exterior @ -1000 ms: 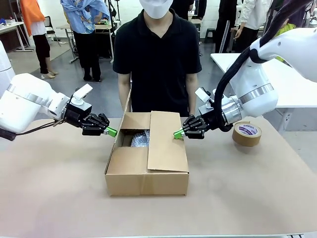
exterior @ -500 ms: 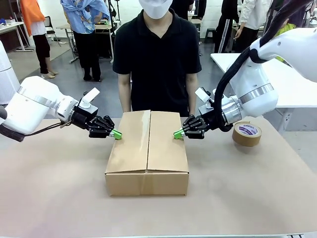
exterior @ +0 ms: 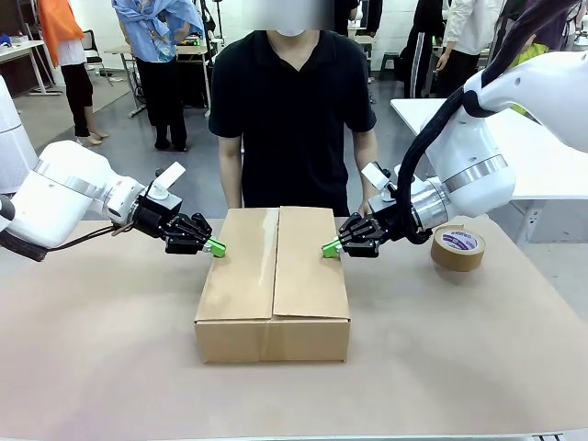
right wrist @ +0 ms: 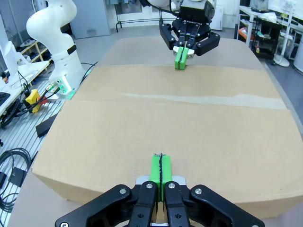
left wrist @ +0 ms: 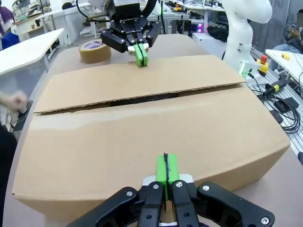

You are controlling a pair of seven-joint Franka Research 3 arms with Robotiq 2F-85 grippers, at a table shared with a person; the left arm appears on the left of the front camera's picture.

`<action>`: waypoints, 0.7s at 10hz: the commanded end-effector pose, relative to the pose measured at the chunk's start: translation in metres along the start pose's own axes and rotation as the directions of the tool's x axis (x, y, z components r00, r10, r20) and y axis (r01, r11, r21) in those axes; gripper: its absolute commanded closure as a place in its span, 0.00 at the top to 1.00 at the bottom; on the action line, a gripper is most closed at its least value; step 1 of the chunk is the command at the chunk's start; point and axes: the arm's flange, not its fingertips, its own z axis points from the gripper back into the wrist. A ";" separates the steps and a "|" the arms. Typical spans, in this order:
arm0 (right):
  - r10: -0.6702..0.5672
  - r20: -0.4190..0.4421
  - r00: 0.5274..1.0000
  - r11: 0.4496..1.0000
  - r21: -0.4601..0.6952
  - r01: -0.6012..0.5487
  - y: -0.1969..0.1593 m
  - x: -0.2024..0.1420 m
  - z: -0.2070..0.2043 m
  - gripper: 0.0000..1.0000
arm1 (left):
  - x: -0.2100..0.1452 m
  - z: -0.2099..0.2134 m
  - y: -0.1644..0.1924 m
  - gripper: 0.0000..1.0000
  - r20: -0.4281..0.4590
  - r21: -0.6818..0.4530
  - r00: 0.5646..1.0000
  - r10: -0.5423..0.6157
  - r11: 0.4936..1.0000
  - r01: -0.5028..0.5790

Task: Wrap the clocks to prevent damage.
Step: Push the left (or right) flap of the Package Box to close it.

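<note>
The cardboard box [exterior: 273, 280] sits mid-table, its 2 flaps folded down; the left gripper [exterior: 214, 247] and right gripper [exterior: 327, 247] – both fully closed, holding nothing – press the flaps' outer edges; a tape roll [exterior: 458, 247] lies near the right gripper.

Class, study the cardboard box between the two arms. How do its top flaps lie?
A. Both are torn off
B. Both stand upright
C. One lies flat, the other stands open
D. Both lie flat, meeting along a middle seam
D: both top flaps of the cardboard box lie flat and meet along a middle seam. The shut left tool and the shut right tool each have their tips at a flap's outer edge.
</note>
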 end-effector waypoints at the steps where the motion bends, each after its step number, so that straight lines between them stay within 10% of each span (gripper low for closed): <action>1: -0.005 -0.007 1.000 1.000 -0.001 0.005 0.000 -0.003 -0.003 0.01 | -0.014 0.000 0.007 0.00 -0.062 0.016 0.998 0.009 1.000 -0.008; 7: -0.005 -0.007 1.000 1.000 -0.001 0.005 0.000 -0.003 -0.003 0.01 | 0.000 0.001 0.000 0.00 0.000 0.001 1.000 0.000 1.000 0.000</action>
